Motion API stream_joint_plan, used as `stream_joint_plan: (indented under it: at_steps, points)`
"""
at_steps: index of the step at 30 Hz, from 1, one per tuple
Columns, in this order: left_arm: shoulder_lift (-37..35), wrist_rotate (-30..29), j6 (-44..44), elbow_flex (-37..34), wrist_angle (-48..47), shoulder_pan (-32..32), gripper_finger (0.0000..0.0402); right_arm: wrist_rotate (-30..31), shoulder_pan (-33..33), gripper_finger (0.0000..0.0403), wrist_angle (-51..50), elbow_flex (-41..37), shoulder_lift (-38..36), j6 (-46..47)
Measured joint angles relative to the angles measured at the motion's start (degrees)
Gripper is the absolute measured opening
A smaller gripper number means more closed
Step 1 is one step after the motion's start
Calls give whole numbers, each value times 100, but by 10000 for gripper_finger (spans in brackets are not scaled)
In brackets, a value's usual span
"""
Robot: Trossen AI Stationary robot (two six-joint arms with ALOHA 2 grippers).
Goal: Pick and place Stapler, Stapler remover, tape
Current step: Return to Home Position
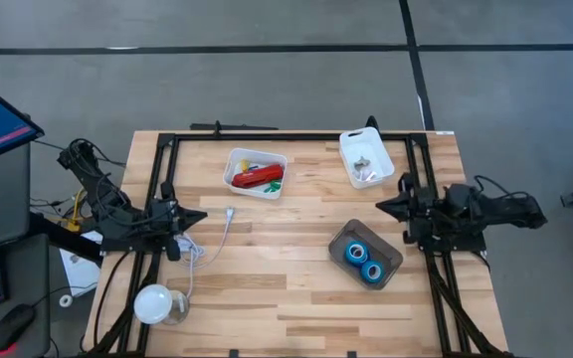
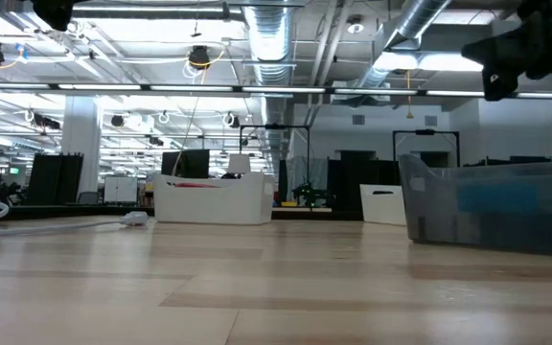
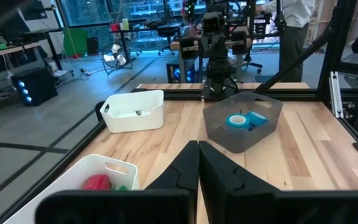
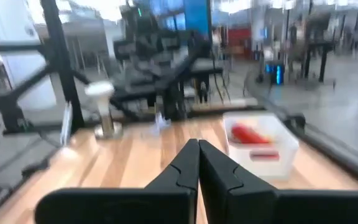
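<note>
The red stapler (image 1: 255,178) lies in a white bin (image 1: 239,159) at the table's far middle, beside small green and yellow pieces; it also shows in the left wrist view (image 3: 97,183) and the right wrist view (image 4: 248,134). Two blue tape rolls (image 1: 363,260) lie in a grey translucent bin (image 1: 338,239) right of centre; they also show in the left wrist view (image 3: 244,119). A second white bin (image 1: 350,144) at the far right holds small metal pieces (image 1: 365,169). My left gripper (image 1: 203,215) is shut and empty at the left. My right gripper (image 1: 380,205) is shut and empty at the right.
A white cable (image 1: 217,237) and a round white lamp (image 1: 153,303) lie at the near left. Black frame rails (image 1: 286,135) run along the far edge and both sides. A monitor, keyboard and mouse stand off the table's left. A person stands in the room beyond (image 3: 294,18).
</note>
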Motion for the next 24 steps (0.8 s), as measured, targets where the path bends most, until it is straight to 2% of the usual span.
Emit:
stream_joint_plan:
  at_steps: [8,16,22,24]
  points:
    - [0,1,0,0,8,0,2,-150,-61,0,668,-546,-4,-3]
    - [0,1,0,0,9,0,2,-951,-67,0,990,-1003,-1,90]
    - [-1,-2,213,0,7,0,2,-970,-139,0,983,-1005,3,-108]
    - [-13,-161,296,0,1,0,2,-975,-180,0,982,-1005,20,-107]
